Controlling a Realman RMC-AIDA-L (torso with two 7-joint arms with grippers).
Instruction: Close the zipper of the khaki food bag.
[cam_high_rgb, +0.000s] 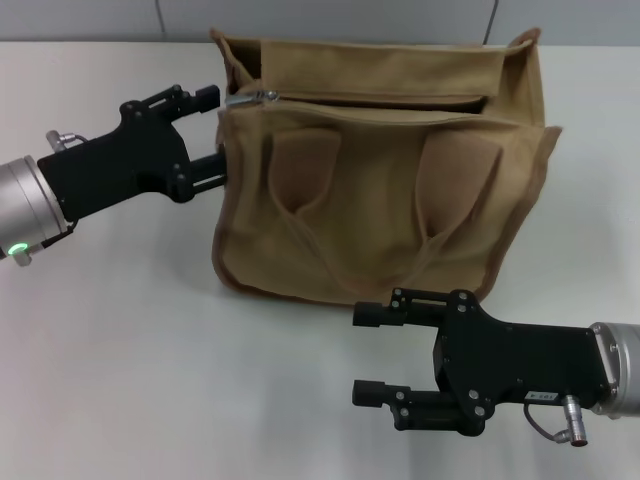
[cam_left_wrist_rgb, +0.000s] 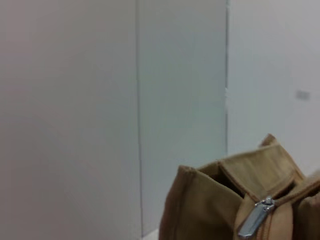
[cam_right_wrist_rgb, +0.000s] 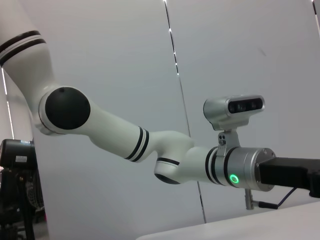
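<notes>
The khaki food bag (cam_high_rgb: 380, 200) stands upright at the middle of the white table, its two handles hanging down its front. Its top gapes open along the zipper (cam_high_rgb: 380, 101). The silver slider and pull tab (cam_high_rgb: 254, 97) sit at the bag's left end. My left gripper (cam_high_rgb: 208, 135) is open at that left end, one finger level with the pull tab, the other against the bag's side. The left wrist view shows the bag's corner (cam_left_wrist_rgb: 200, 210) and the pull tab (cam_left_wrist_rgb: 254, 220) close up. My right gripper (cam_high_rgb: 366, 353) is open and empty, low in front of the bag.
The white table (cam_high_rgb: 130, 380) spreads around the bag, with a pale wall behind it. The right wrist view shows only my left arm (cam_right_wrist_rgb: 150, 145) with its wrist camera (cam_right_wrist_rgb: 235, 110), and dark equipment (cam_right_wrist_rgb: 17, 190) at one edge.
</notes>
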